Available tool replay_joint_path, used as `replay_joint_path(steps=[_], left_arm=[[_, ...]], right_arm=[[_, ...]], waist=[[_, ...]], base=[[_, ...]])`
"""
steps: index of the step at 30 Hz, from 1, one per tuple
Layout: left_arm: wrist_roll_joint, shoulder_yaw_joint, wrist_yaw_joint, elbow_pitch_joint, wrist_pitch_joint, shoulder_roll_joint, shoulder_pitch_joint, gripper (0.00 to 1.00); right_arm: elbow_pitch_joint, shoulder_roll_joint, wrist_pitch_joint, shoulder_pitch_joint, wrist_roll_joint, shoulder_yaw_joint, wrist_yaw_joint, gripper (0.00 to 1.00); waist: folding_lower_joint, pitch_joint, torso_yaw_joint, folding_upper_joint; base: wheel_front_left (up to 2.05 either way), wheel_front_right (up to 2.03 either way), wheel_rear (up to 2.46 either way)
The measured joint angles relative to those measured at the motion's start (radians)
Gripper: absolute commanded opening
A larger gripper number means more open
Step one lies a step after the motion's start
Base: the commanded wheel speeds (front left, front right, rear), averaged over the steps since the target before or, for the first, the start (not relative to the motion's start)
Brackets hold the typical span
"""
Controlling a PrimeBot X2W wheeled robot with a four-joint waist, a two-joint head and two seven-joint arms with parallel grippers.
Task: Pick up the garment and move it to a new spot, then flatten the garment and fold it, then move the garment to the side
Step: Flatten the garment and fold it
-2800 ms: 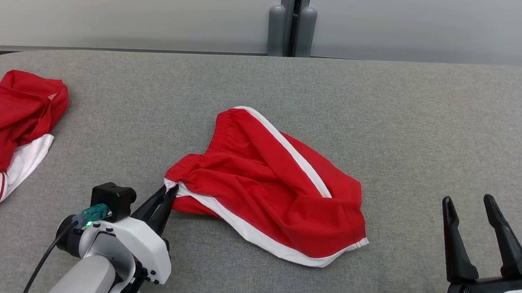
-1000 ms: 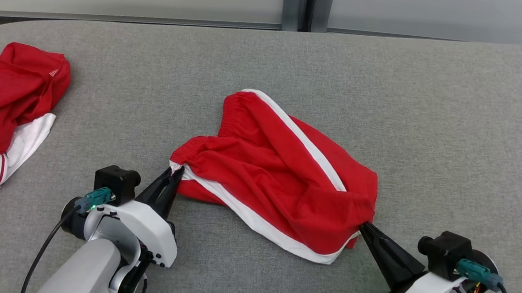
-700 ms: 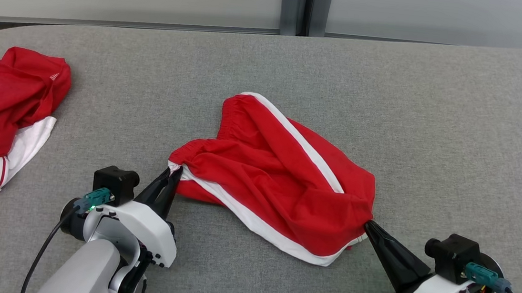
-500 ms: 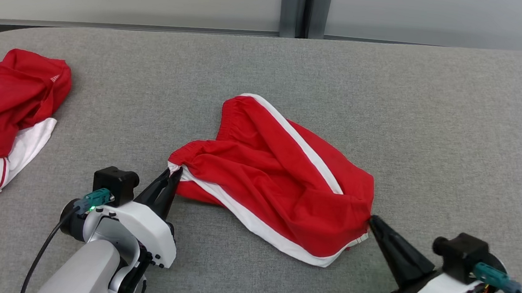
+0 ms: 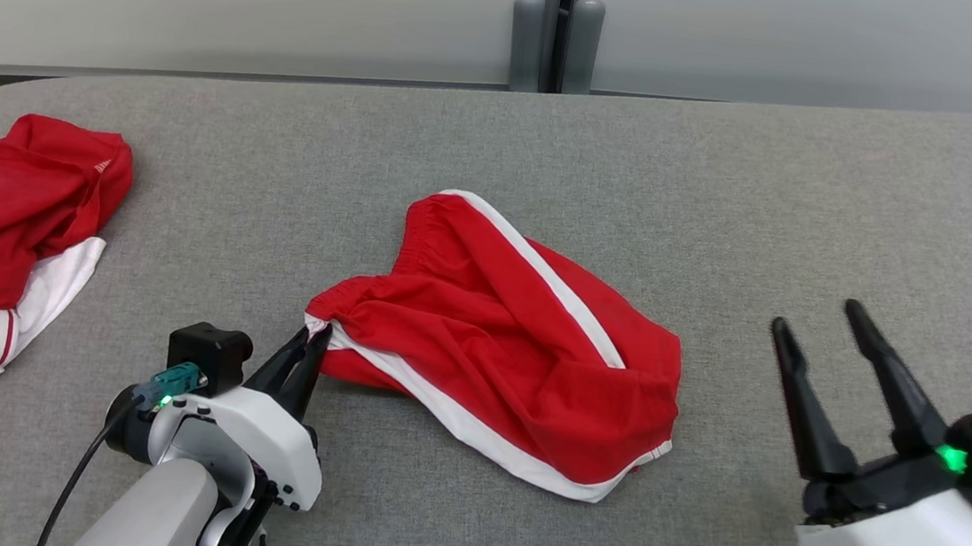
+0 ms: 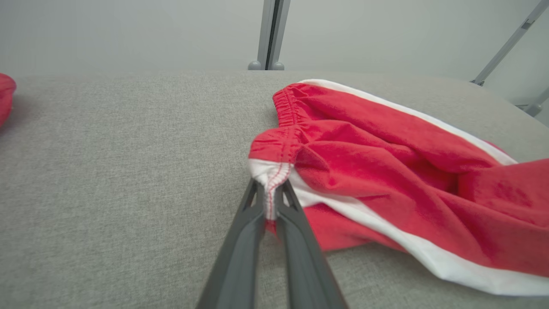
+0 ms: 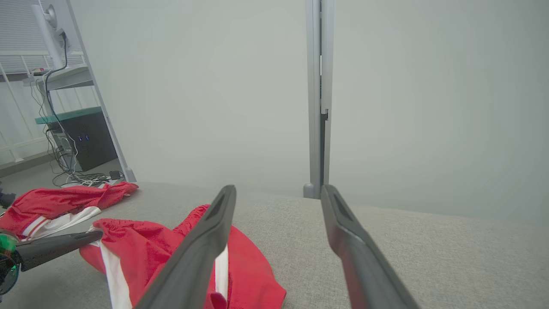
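One garment (image 5: pixel 514 347): red shorts with a white side stripe, white hem edging and a gathered elastic waistband
Garment place: middle of the grey bench (image 5: pixel 727 180) in the head view, lying crumpled rather than flat
Garment lie: waistband toward 10 o'clock, leg hem toward 5 o'clock, white stripe running from 11 to 4 o'clock across the top
Garment folds: deep creases cross the red cloth, and the near waistband corner is drawn to a point at 8 o'clock
Left tool (image 5: pixel 312 334): at 8 o'clock of the garment, fingers together, clamped on the white seam of that waistband corner
Left wrist view: white stitched cloth pinched between the two dark fingers, with a little red showing beneath them
Right tool (image 5: pixel 815 314): at 3 o'clock of the garment, fingers spread apart, holding nothing, clear of the cloth
Second red piece (image 5: pixel 1 217): red and white clothing heaped at 9 o'clock by the bench edge, well apart from the garment
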Motion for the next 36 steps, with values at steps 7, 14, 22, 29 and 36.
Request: replay_joint_path(steps=[7, 14, 22, 29, 36], left_arm=[[-0.008, -0.007, 0.005, -0.001, 0.004, 0.002, 0.021, 0.00], [-0.011, -0.013, 0.007, -0.005, 0.010, 0.004, 0.026, 0.00], [-0.017, -0.018, 0.010, -0.009, 0.014, 0.007, 0.029, 0.00], [-0.019, -0.023, 0.014, -0.012, 0.015, 0.009, 0.029, 0.00], [-0.023, -0.025, 0.015, -0.021, 0.018, 0.014, 0.022, 0.00]], right_arm=[[-0.007, 0.021, 0.010, 0.072, -0.015, -0.119, 0.000, 1.00], [-0.026, 0.055, 0.032, 0.152, -0.020, -0.173, 0.000, 1.00], [-0.042, 0.065, 0.049, 0.159, -0.025, -0.173, 0.000, 1.00], [-0.046, 0.066, 0.055, 0.159, -0.030, -0.165, 0.000, 1.00], [-0.010, 0.022, 0.150, 0.144, -0.025, -0.068, 0.000, 1.00]], waist=[[0.0000, -0.023, -0.006, 0.0000], [0.0000, -0.038, -0.007, 0.0000], [0.0000, -0.039, -0.009, 0.0000], [0.0000, -0.036, -0.009, 0.0000], [0.0000, -0.018, -0.010, 0.0000]], base=[[0.00, 0.00, 0.00], [0.00, 0.00, 0.00], [0.00, 0.00, 0.00], [0.00, 0.00, 0.00], [0.00, 0.00, 0.00]])
